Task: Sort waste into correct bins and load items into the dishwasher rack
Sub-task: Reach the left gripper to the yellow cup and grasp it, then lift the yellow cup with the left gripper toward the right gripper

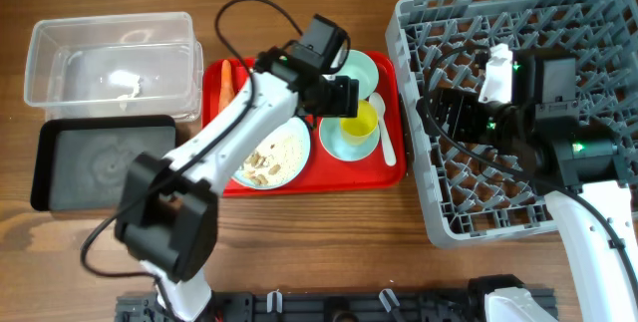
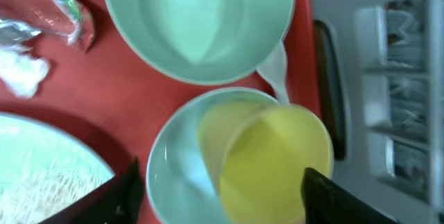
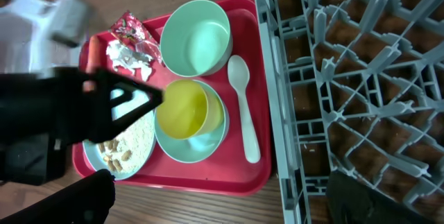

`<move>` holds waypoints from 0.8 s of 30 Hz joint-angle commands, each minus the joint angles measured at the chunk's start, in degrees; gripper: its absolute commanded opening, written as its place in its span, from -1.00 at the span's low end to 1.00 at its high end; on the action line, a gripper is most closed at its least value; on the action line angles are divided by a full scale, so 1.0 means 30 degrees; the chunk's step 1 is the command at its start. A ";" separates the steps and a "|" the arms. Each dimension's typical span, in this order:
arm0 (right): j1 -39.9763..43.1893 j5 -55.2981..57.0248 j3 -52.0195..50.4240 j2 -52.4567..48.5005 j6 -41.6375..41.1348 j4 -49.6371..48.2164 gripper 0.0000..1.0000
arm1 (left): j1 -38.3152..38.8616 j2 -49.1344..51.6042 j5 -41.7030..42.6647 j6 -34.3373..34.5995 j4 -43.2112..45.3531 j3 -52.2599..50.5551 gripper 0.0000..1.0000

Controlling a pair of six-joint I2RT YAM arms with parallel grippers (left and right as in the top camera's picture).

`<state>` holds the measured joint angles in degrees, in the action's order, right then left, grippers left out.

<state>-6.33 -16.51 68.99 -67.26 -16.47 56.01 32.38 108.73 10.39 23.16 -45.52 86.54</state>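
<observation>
One spread left hand (image 2: pixel 225 195) straddles the small yellow cup (image 2: pixel 274 158)

Yel. cup (image 2: pixel 270 161), mint bowl (image 2: pixel 198 23), red tray (image 2: pixel 104 92), grey lattice rack (image 3: pixel 267 78), org. carrot (image 1: pixel 226 81).

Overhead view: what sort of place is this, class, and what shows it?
Probably a canteen-style dish-clearing station: a red tray with a crumb-strewn plate, a dishwasher rack, and a clear tub and black tray for waste.
</observation>
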 commanded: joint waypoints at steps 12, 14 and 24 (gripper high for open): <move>-0.0044 0.0124 0.0350 -0.0007 -0.0146 0.0954 1.00 | 0.0386 0.1712 -0.1341 -0.0131 0.0583 0.0182 -0.92; -0.0044 0.0117 0.0357 -0.0007 -0.0153 0.0998 0.99 | 0.0248 0.1129 -0.1275 -0.0051 0.0364 0.0313 -0.92; -0.0044 -0.0073 0.0357 -0.0007 -0.0831 0.0364 0.99 | -0.3198 -0.4583 0.3592 -0.0007 -0.1647 0.0678 -0.92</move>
<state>-6.33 -16.49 68.99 -67.29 -16.69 58.48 28.53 103.44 11.60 23.05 -49.43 86.59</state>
